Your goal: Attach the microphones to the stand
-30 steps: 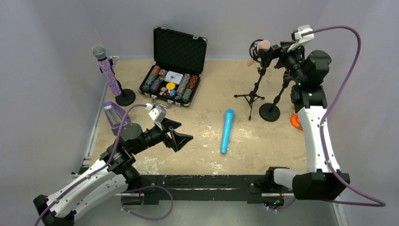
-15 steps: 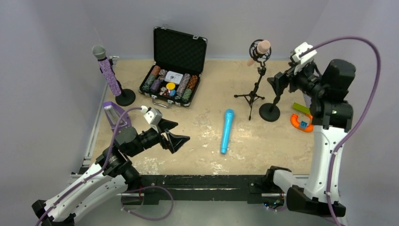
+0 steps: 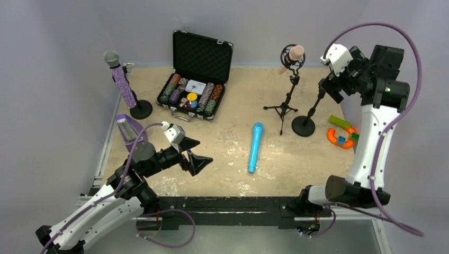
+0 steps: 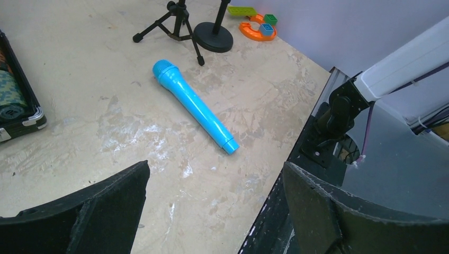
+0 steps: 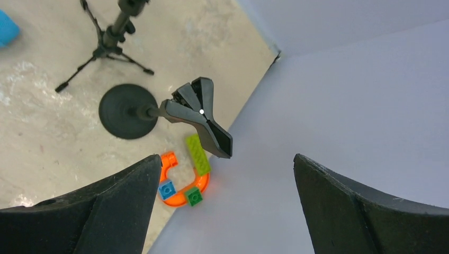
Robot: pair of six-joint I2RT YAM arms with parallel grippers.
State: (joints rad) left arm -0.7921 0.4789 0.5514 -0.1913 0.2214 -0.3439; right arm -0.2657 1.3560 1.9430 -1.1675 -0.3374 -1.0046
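Top and wrist views, bench with three microphone stands.

The sandy table (image 3: 296, 159) is flanked at its near edge by the left arm (image 3: 100, 209) and the right arm (image 3: 370, 137). An open black case (image 3: 202, 53), filled with rows of chips, is seen at the far centre.

Three stands are shown. A round-base stand (image 3: 140, 109) at the far left carries the glittery purple microphone (image 3: 120, 79), tilted, grey head uppermost. A tripod stand (image 3: 286, 103) at the far right carries the pale pink microphone (image 3: 294, 55) in its ring mount. Just beside it, a second round-base stand (image 3: 312, 111) is topped by an empty clip (image 5: 198, 108).

The bright blue microphone (image 3: 255, 146) is laid flat on the table, between the two arms and apart from every stand, its head pointed toward the tripod.

The left gripper (image 3: 205, 150) is held well above the table, near the blue microphone's left side, jaws spread wide and nothing between them. The right gripper (image 5: 225, 159) is raised above the empty clip, jaws likewise spread and empty.

An orange curved toy (image 3: 343, 135) with small bricks is placed near the right edge.
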